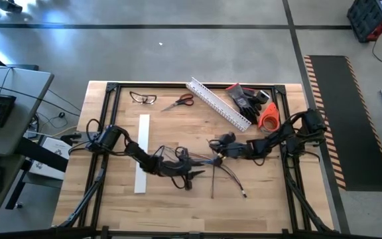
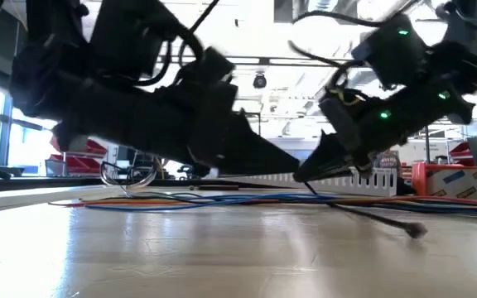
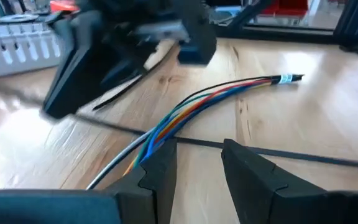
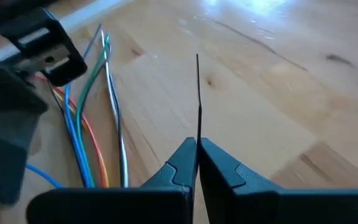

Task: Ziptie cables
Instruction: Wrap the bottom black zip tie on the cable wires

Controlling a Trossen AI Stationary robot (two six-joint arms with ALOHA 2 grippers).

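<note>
Near the table's middle, the right gripper [image 4: 196,163] pinches a ziptie [image 4: 198,99] while the left gripper [image 3: 199,163] stands parted beside the cables [image 3: 185,112], apparently not yet tied.

Thin multicoloured limp cables [image 3: 185,112]: near ends cut off by lower edge, left wrist view. Thin stiff black ziptie [image 4: 198,93]: base hidden btwn right gripper's dark fingers [image 4: 182,163]. Low view: far room blurred.

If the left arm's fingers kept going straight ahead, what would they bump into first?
Probably the thin black ziptie lying across the table just ahead of the left gripper, whose open fingers have the cables running in beside one of them. Past it sits the right gripper, though depth is hard to judge.
</note>
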